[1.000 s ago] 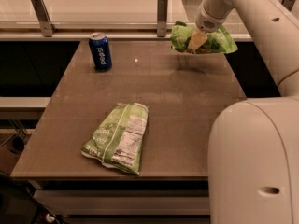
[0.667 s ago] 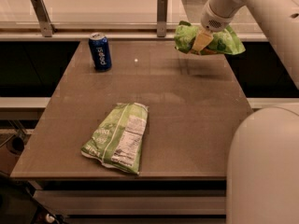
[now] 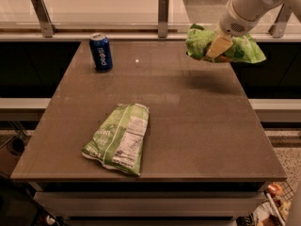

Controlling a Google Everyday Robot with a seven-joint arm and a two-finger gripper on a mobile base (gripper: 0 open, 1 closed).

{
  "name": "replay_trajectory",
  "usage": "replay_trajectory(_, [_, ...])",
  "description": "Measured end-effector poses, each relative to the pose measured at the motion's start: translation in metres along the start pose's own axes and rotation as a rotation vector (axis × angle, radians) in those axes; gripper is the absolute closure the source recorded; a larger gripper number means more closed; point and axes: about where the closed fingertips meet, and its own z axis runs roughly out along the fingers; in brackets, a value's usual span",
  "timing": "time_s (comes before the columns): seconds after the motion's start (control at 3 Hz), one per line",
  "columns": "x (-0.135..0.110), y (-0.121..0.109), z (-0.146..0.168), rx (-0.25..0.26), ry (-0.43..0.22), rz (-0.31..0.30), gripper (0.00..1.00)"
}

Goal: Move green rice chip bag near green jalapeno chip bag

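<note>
Lime-green rice bag [image 3: 245, 51]: held in the air over the table's far right corner, clear of the surface, lying roughly flat and crumpled at the grip. Dark shadow on the tabletop underneath it.

Gripper [image 3: 217, 47]: comes down from the upper right on the white arm [image 3: 247, 6]; tan fingers [image 3: 220, 44] clamped on the bag near its middle.

Jalapeno bag [image 3: 118, 138]: flat on the table [image 3: 197, 126] near the front left, back side up, white nutrition label and centre seam showing. Long axis runs slightly diagonal, top end toward the far side. Well apart from the rice bag, about half the table's diagonal between them.

Blue can [image 3: 101, 52]: upright at the far left corner, apart from both bags.

Brown tabletop, glossy. Pale counter with metal posts [image 3: 163, 16] runs behind the far edge.
</note>
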Motion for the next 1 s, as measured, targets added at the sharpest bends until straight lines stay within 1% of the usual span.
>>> replay_trajectory(0.33, [0.011, 0.018, -0.023, -0.038, -0.040, -0.026, 1.00])
replay_trajectory(0.67, [0.019, 0.035, -0.041, -0.080, -0.064, -0.059, 1.00])
replay_trajectory(1.0, [0.016, 0.059, -0.053, -0.129, -0.063, -0.092, 1.00])
